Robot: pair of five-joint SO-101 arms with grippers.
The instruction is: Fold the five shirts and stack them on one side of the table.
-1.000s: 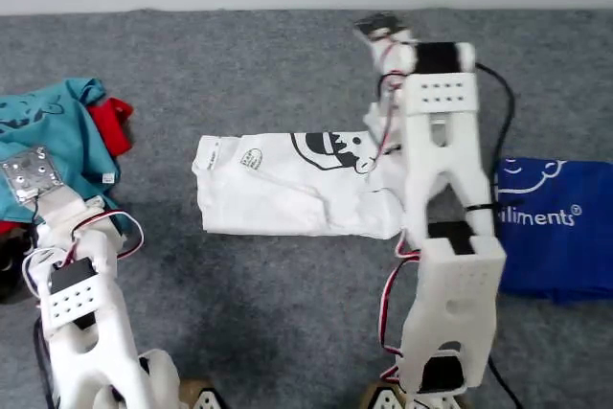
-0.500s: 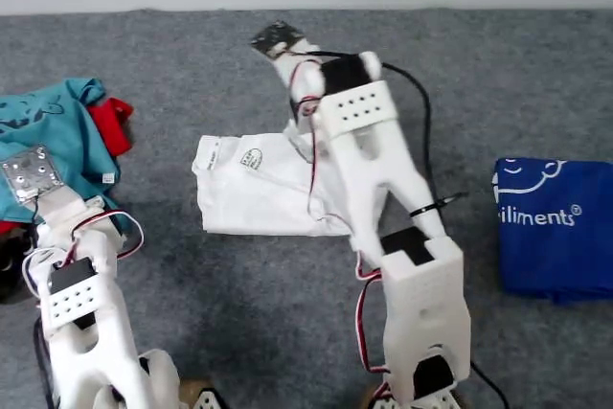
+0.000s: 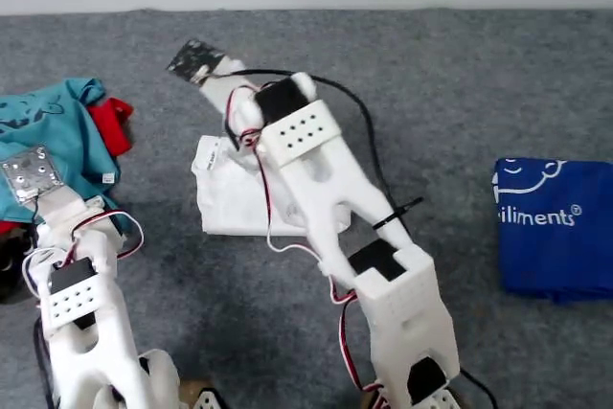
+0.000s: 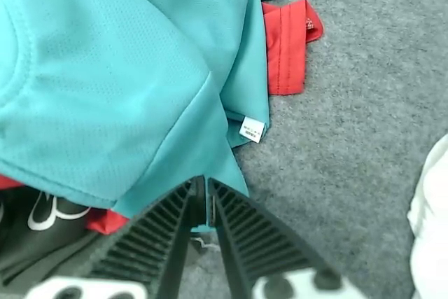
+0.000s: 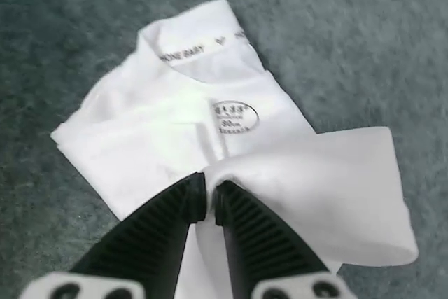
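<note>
A white shirt (image 3: 222, 196) lies mid-table, folded lengthwise, its collar end (image 5: 189, 50) toward the left. My right gripper (image 5: 207, 192) is shut on the white shirt's other end, a flap (image 5: 329, 187) held doubled over the collar half; the right arm (image 3: 316, 170) covers much of the shirt from above. A teal shirt (image 3: 48, 131) is heaped at the left edge over a red shirt (image 3: 113, 126) and a dark one (image 4: 35, 225). My left gripper (image 4: 207, 190) hangs shut just over the teal shirt's hem (image 4: 231, 152). A folded blue shirt (image 3: 556, 227) lies at the right edge.
The grey carpeted table (image 3: 498, 74) runs back to a white wall. Bare carpet lies between the white shirt and the blue one, and along the far side.
My right arm has swung left across the table, dragging the white shirt's right end over toward its collar. The printed part is now covered. The left arm has kept still.
</note>
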